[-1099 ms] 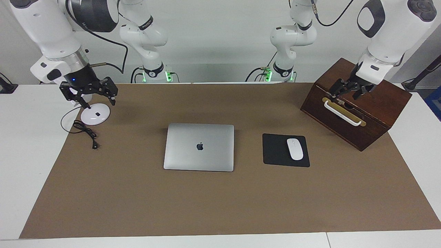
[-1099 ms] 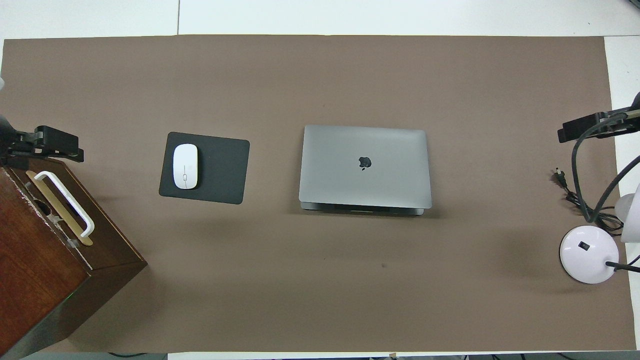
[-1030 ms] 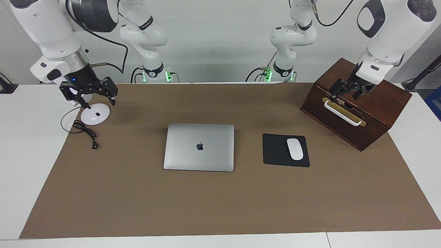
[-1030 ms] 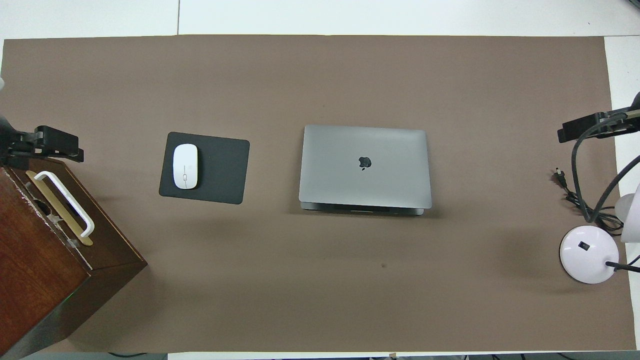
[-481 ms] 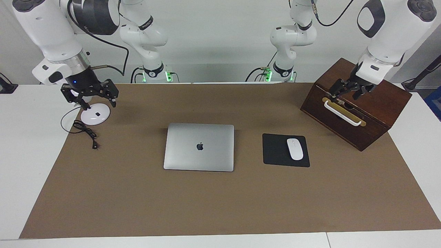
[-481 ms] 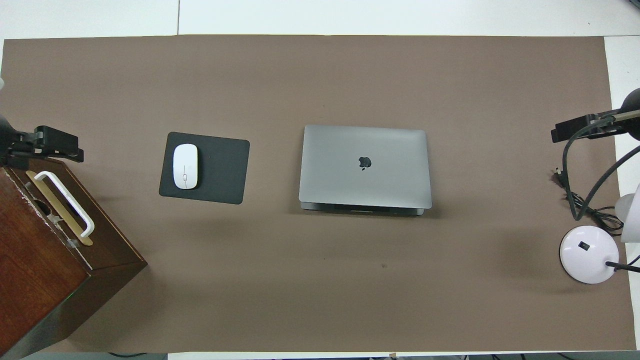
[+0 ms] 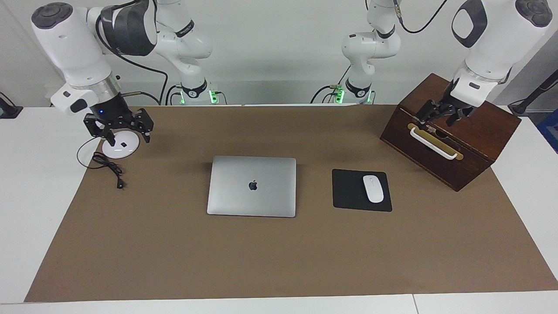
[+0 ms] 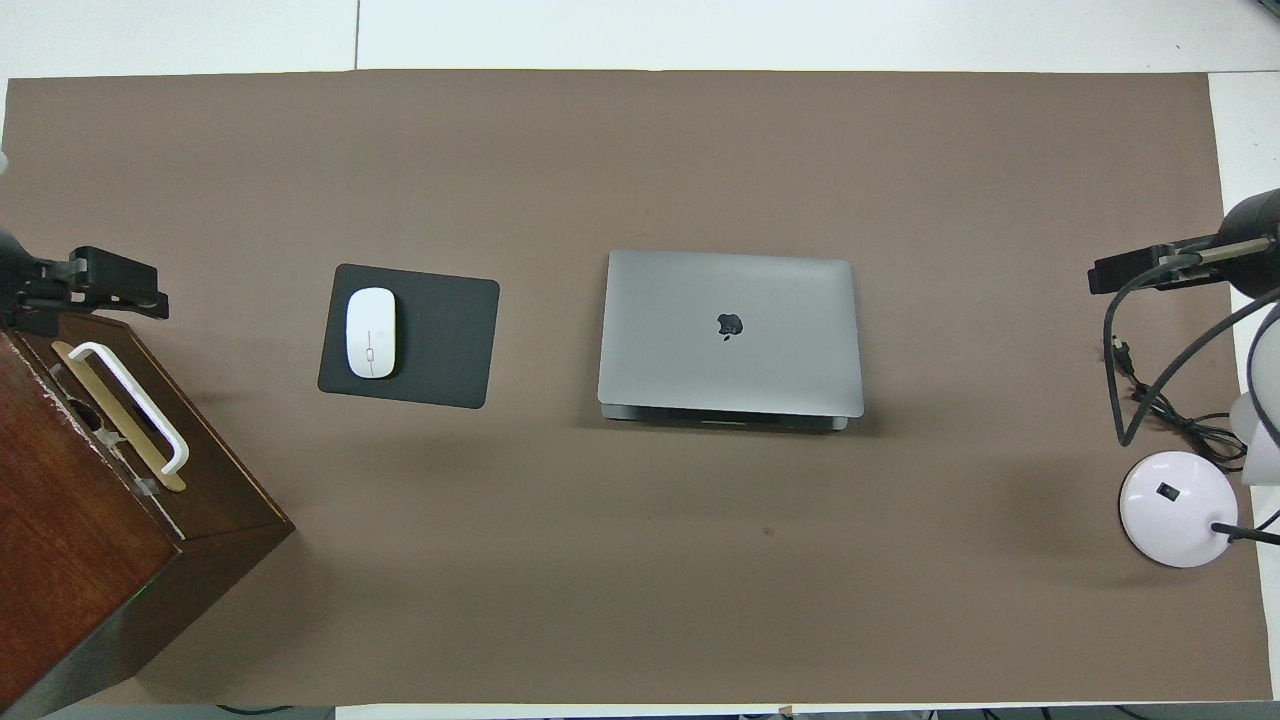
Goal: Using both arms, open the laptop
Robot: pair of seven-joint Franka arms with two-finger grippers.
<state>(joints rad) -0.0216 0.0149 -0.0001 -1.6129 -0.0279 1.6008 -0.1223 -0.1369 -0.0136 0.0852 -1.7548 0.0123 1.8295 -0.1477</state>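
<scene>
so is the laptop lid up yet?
No, the laptop lies flat and closed on the brown mat, logo up, with neither claw at it.

Bright, even light from above; soft faint shadows lie beside the laptop (image 7: 252, 186) and wooden box (image 7: 451, 131), no glare, and both views are sharp to the edges

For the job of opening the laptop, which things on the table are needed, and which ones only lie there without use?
Needed for the job:
- laptop, closed, in the middle of the mat
- left gripper, open, over the wooden box
- right gripper, open, high over the lamp's side of the mat

Only lying about:
- mouse on the mouse pad
- wooden box
- lamp base with its cable
</scene>
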